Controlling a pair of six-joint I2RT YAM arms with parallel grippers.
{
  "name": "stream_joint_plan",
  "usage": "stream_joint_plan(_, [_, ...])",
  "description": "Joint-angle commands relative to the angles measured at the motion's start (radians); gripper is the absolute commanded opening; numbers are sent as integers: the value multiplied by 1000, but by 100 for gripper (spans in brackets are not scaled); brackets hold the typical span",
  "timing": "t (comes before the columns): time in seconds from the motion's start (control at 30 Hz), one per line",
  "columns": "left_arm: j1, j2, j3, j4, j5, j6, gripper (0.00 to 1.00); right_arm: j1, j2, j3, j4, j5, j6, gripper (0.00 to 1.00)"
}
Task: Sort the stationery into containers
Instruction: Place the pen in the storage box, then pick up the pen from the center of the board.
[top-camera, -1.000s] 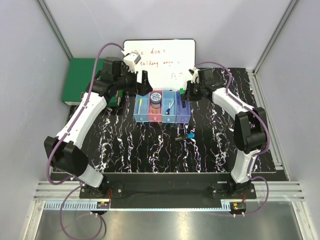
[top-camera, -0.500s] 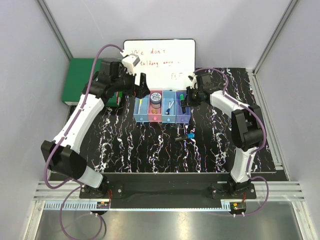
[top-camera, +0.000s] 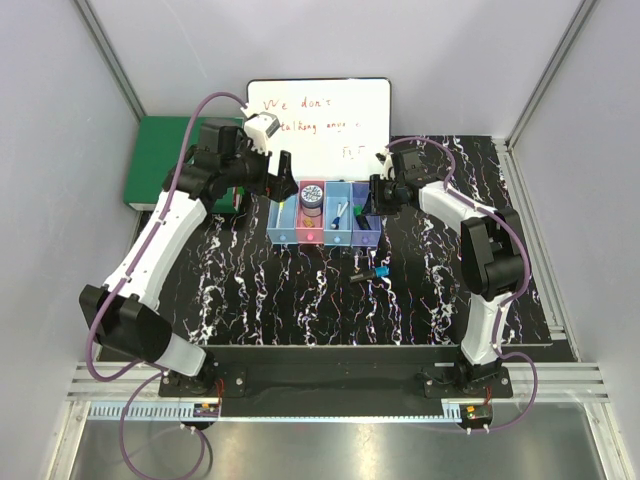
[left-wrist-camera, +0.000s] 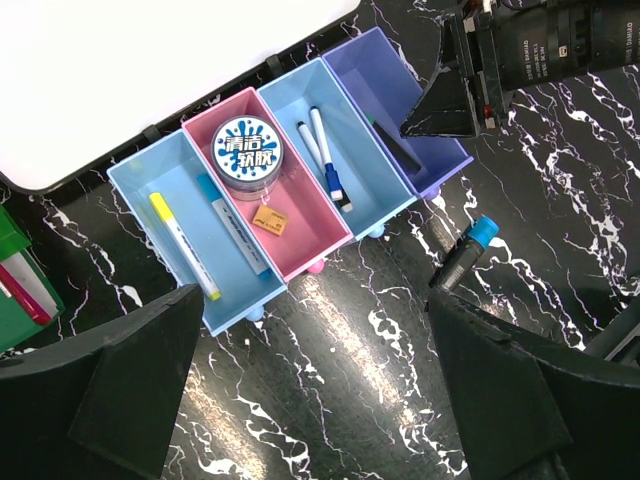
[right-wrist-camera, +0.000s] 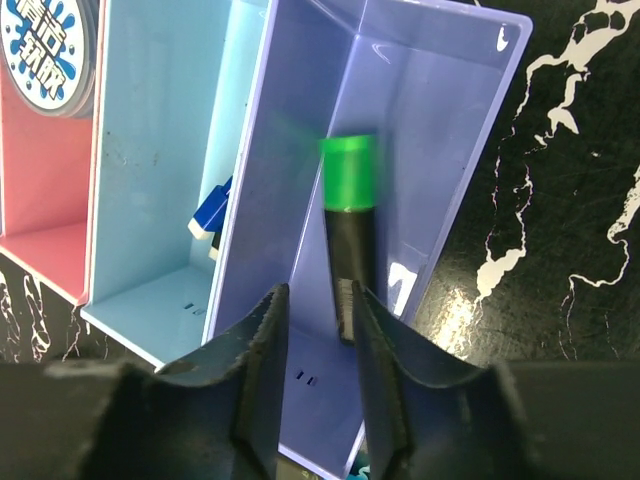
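Four joined bins (top-camera: 283, 222) stand in front of the whiteboard: light blue, pink, light blue, purple. My right gripper (right-wrist-camera: 315, 330) hovers over the purple bin (right-wrist-camera: 420, 120), jaws parted. A black marker with a green cap (right-wrist-camera: 348, 215) lies in that bin just below the fingers, its cap blurred. My left gripper (left-wrist-camera: 320, 400) is wide open and empty above the table in front of the bins. The bins hold a yellow-tipped marker (left-wrist-camera: 185, 245), a round blue-white tin (left-wrist-camera: 247, 152), a small orange piece (left-wrist-camera: 269, 219) and white-blue pens (left-wrist-camera: 325, 160). A black marker with a blue cap (left-wrist-camera: 463, 255) lies loose on the table.
A whiteboard (top-camera: 330, 120) lies behind the bins. A green binder (top-camera: 160, 160) sits at the far left, on the black mat. My right gripper (left-wrist-camera: 440, 100) also shows in the left wrist view, above the purple bin.
My right gripper has shifted a little left and lower over the purple bin. My left arm has drawn slightly back to the left.
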Motion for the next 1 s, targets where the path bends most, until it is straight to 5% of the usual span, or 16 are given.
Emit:
stream_joint_plan(0.0, [6, -34, 5, 19, 16, 26, 99, 13, -4, 29, 43, 16, -14, 41])
stream_joint_plan(0.43, [5, -75, -74, 17, 26, 137, 99, 15, -158, 107, -32, -69, -173, 55])
stream_joint_plan(0.73, [-20, -153, -183, 14, 142, 317, 99, 15, -363, 139, -365, -126, -468, 57])
stream_joint_plan(0.97, [-271, -129, -242, 5, 32, 516, 99, 13, -546, 43, -372, 79, -502, 62])
